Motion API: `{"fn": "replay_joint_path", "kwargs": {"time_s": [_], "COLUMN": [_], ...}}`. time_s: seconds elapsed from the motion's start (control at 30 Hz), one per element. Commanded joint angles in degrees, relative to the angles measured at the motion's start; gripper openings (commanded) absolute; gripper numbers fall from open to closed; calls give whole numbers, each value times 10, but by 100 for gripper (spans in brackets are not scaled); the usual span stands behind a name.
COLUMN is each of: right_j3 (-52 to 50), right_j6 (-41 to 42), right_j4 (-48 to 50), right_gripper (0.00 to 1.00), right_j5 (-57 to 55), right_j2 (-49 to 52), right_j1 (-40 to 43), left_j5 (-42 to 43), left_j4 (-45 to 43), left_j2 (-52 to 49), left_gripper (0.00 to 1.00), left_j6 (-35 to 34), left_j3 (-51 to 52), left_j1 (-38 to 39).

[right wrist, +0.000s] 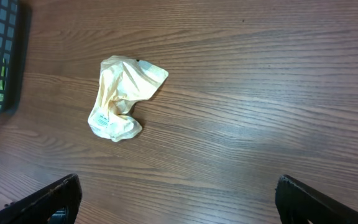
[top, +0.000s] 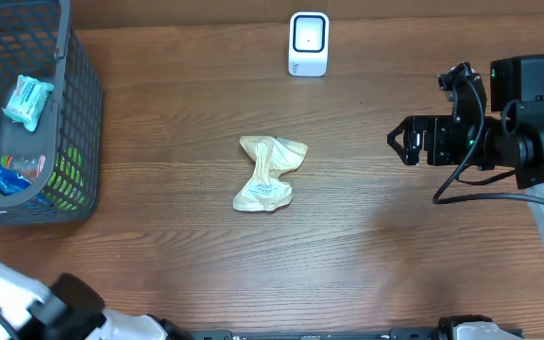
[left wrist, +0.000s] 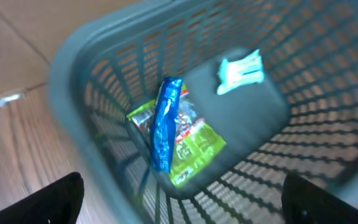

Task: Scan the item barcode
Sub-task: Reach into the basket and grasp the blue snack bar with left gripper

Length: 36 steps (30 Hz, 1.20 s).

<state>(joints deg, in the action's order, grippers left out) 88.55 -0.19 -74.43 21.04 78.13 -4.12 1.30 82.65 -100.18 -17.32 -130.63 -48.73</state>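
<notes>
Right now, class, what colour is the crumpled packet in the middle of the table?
The packet is pale cream-yellow, seen most clearly in the right wrist view.

Basket (top: 85, 123) cut by the left edge — label (top: 264, 190) on the pouch (top: 269, 173) probably text, unreadable.

Wood-grain table (top: 395, 246) carries crumpled tan packet (top: 270, 174) mid-surface, white scanner (top: 309, 43) far side, grey mesh basket (top: 78, 132) at left.
</notes>
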Motion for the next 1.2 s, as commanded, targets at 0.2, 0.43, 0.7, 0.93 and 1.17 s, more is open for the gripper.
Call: {"fn": "replay_joint_path", "kwargs": {"time_s": [0.2,0.43,0.7,0.93,1.17], "right_j3": [15,15,15,15,15], "right_j6": [-1,-1,-1,-3,-3], "right_j4": [2,1,1,2,6], "right_gripper": [100,100,100,100,100], "right_j5": [5,5,5,5,5], "right_j2": [-7,-7,-7,-7,-7], "right_j1": [2,2,2,2,2], "left_j5": [27,-74,-75,-79,-107], "left_j4": [-60,-23,-13,-29,-65], "left_j2": [-116,-181,-262,-301,-317], "left_gripper": [92,93,91,90,87], "left_j6": [73,43,41,40,26], "left_j3": [30,30,30,32,84], "left_j1": [28,41,41,42,52]}}
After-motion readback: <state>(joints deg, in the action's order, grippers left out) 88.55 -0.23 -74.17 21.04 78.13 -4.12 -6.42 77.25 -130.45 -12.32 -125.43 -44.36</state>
